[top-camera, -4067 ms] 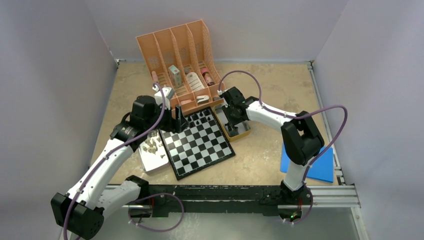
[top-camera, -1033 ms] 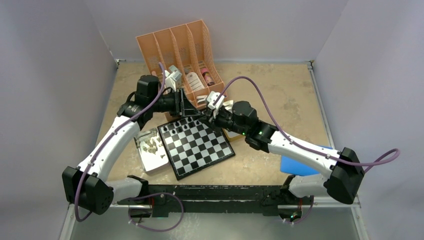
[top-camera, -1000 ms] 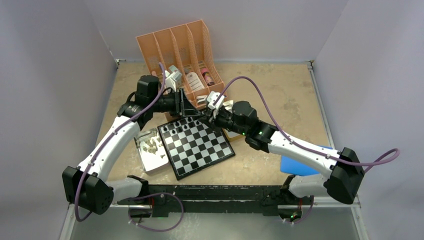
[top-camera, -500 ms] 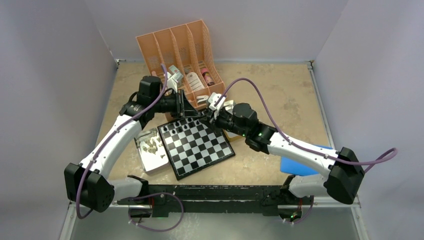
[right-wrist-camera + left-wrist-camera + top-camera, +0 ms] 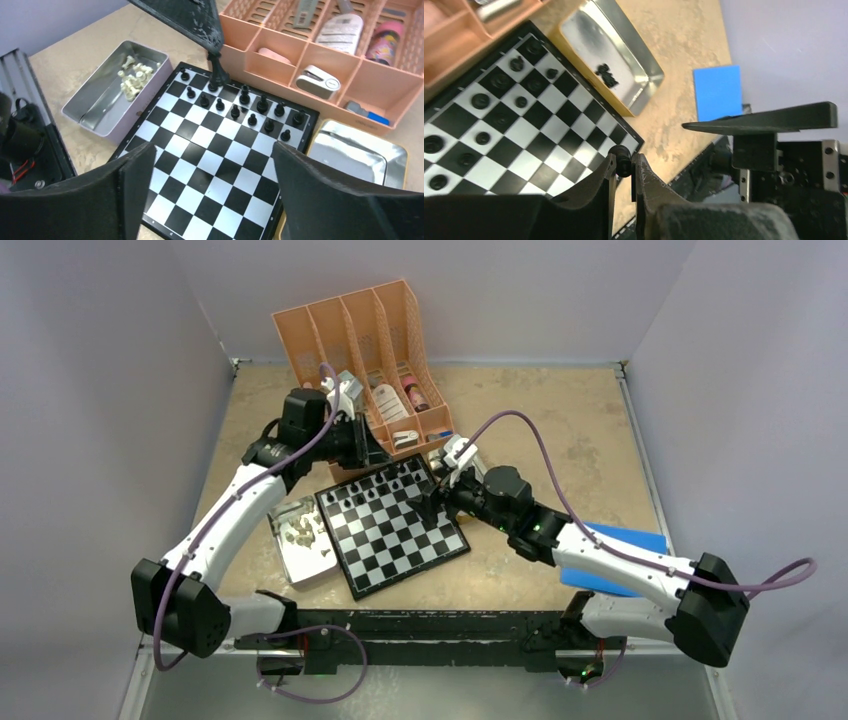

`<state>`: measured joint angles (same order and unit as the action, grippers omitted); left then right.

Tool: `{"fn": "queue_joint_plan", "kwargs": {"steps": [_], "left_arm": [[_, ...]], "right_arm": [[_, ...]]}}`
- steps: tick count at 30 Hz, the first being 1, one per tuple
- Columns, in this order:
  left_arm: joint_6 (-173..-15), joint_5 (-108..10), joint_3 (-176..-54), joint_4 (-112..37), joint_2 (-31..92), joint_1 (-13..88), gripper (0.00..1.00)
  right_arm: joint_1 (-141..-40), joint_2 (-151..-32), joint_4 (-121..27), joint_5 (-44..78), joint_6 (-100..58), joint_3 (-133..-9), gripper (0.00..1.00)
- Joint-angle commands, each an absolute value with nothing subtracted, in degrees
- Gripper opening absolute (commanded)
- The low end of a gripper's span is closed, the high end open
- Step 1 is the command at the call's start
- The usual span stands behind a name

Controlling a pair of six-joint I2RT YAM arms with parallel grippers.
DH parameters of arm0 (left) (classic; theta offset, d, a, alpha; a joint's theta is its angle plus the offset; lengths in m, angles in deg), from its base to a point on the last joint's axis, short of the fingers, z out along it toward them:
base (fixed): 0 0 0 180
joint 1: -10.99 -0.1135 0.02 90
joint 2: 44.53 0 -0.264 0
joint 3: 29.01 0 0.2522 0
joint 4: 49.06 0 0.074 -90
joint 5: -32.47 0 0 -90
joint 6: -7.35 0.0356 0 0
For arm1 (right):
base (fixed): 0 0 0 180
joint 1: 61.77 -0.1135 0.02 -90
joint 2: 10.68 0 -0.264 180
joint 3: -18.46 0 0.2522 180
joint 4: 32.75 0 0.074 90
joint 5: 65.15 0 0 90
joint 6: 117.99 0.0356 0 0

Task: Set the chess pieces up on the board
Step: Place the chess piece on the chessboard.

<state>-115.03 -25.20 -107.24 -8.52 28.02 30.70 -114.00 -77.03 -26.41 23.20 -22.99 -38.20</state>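
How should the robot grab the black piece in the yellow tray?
Probably from straight above, pinching across its thin middle: the black piece seems to lie flat on the yellow tray's floor, close beside one of the walls, which block any sideways reach.

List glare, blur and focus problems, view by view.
Left wrist: glare streaks the metal tray; the left gripper, pinching a black piece, is dark and soft. Right wrist: the open right gripper blurs, the board is sharp. Top external: even light, chess pieces too small to resolve.
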Motion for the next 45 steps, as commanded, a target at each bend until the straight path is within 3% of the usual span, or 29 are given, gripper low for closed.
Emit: {"fn": "queue_joint_plan", "kwargs": {"steps": [1, 3, 7, 13, 23, 45], "left_arm": [[-110.5, -37.9, -111.8, -8.0, 28.2, 32.8, 0.02], [-109.7, -43.3, -112.2, -7.8, 28.3, 33.2, 0.02], [-108.5, -52.1, -110.8, -9.8, 28.4, 33.5, 0.02], [-108.2, -59.1, -108.6, -11.9, 32.3, 34.3, 0.02], [-110.8, -64.7, -103.9, -13.5, 35.3, 34.6, 0.02], [-112.5, -64.6, -99.0, -19.8, 40.2, 34.7, 0.02]], "right_arm": [[-114.0, -75.4, -24.5, 31.1, -17.8, -37.4, 0.93], [-113.9, -75.6, -25.6, 34.8, -15.7, -37.3, 0.99], [-111.8, -76.2, -26.6, 38.4, -12.4, -36.7, 0.99], [-102.9, -77.9, -28.4, 34.1, -6.9, -36.1, 0.99], [-102.1, -78.3, -28.1, 32.7, -6.2, -35.8, 0.99], [-102.0, -77.4, -27.7, 31.5, -6.9, -35.1, 0.99]]}}
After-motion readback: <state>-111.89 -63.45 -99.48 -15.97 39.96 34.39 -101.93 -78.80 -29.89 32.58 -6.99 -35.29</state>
